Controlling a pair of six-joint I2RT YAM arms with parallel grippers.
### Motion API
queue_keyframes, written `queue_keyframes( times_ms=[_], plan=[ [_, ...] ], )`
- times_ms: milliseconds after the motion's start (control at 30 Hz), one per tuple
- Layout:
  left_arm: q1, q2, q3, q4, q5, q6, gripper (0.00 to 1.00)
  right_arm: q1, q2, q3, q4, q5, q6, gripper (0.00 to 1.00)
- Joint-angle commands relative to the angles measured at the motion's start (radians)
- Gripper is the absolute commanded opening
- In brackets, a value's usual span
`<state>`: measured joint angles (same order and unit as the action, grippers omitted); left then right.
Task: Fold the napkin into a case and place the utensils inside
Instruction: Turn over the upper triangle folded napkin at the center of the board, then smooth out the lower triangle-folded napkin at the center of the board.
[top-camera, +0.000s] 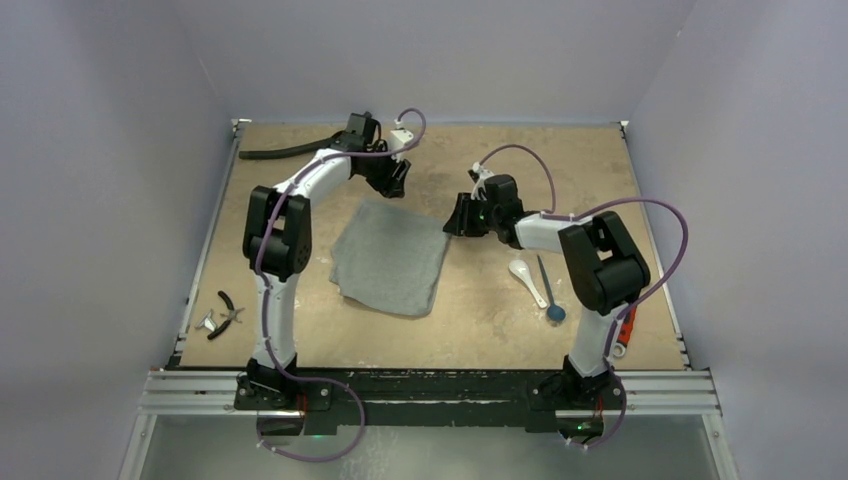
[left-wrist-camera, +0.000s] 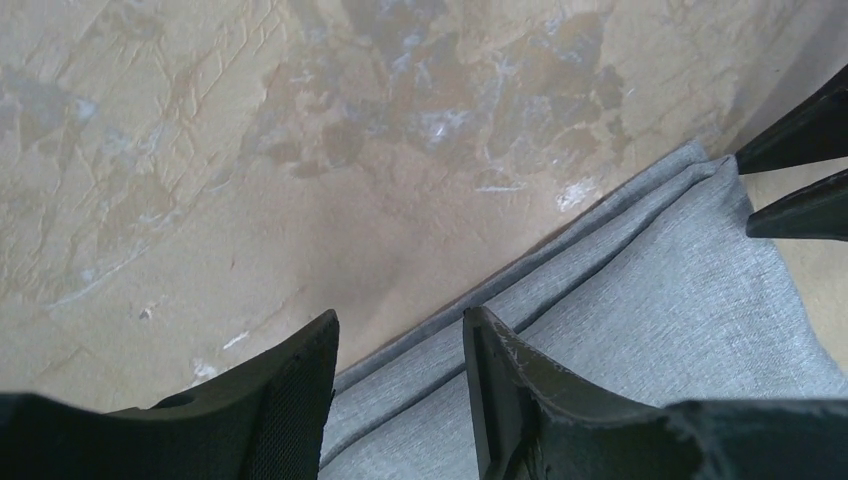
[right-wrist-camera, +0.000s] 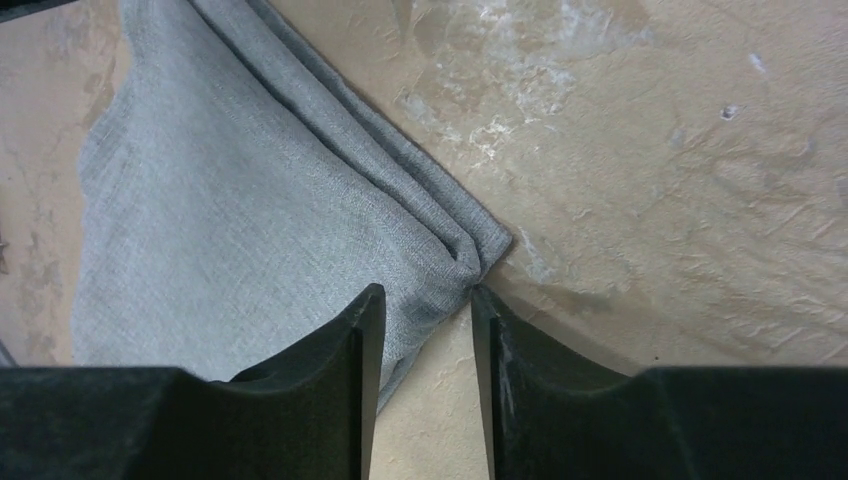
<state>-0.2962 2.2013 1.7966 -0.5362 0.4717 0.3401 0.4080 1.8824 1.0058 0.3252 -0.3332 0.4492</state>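
**Claws parted at the far corners of the folded napkin (top-camera: 392, 260)**

The left claw (left-wrist-camera: 400, 350) stands parted with nothing between its fingers (left-wrist-camera: 285, 400). Below the gap runs the napkin's layered far edge, lying flat on the worktop (left-wrist-camera: 200, 150). Seen from above, this claw hangs at the napkin's far-left corner.

The right claw (right-wrist-camera: 422, 320) is parted too and grips nothing. Its tips sit at the napkin's far-right corner, where the stacked folds pucker a little. Whether the tips touch the cloth is hard to tell from the wrist view.

The napkin is a roughly square grey pad between the two arms.

- **Right of the napkin:** the white spoon (top-camera: 525, 280) and the thin dark stick (top-camera: 549, 290) lie side by side, apart from the cloth. The stick's round blue end points toward the near edge.
- **Farther right:** a red-handled wrench (top-camera: 624, 335) shows partly behind the right arm.
- **Well to the left:** a pair of pliers (top-camera: 225, 312) lies on the worktop.
- **Beyond the far-left corner:** a black hose (top-camera: 290, 152) curves along the back.
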Motion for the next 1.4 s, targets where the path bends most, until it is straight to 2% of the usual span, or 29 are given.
queue_keyframes(
  times_ms=[0, 300, 333, 467, 833, 1067, 1167, 1233, 1267, 1367],
  plan=[
    [-0.031, 0.006, 0.009, 0.061, 0.041, -0.016, 0.47, 0.01, -0.055, 0.026, -0.011, 0.056, -0.007, 0.42],
    [-0.067, 0.038, 0.007, 0.043, 0.078, 0.002, 0.45, 0.02, -0.015, 0.037, -0.013, 0.071, -0.015, 0.36],
    [-0.067, 0.033, -0.001, 0.042, 0.079, 0.011, 0.44, 0.02, -0.014, 0.038, -0.009, 0.072, -0.015, 0.31],
    [-0.068, 0.035, -0.02, 0.048, 0.067, 0.025, 0.43, 0.02, -0.01, 0.065, -0.024, 0.101, -0.03, 0.0],
    [-0.084, 0.063, -0.016, 0.037, 0.045, 0.045, 0.34, 0.02, 0.037, 0.141, -0.076, 0.182, -0.073, 0.0],
    [-0.077, 0.036, 0.033, -0.001, 0.032, 0.054, 0.32, 0.02, 0.118, 0.167, -0.064, 0.292, -0.09, 0.0],
    [-0.056, 0.022, 0.093, -0.051, 0.026, 0.047, 0.34, 0.02, 0.104, 0.167, -0.067, 0.344, -0.076, 0.09],
    [-0.033, 0.01, 0.133, -0.096, 0.023, 0.048, 0.36, 0.02, 0.07, 0.167, -0.068, 0.388, -0.075, 0.22],
    [-0.017, 0.0, 0.142, -0.112, 0.021, 0.049, 0.38, 0.02, 0.051, 0.17, -0.074, 0.396, -0.075, 0.27],
    [0.035, -0.035, 0.13, -0.142, -0.003, 0.057, 0.49, 0.022, -0.002, 0.181, -0.093, 0.409, -0.08, 0.35]
  ],
)
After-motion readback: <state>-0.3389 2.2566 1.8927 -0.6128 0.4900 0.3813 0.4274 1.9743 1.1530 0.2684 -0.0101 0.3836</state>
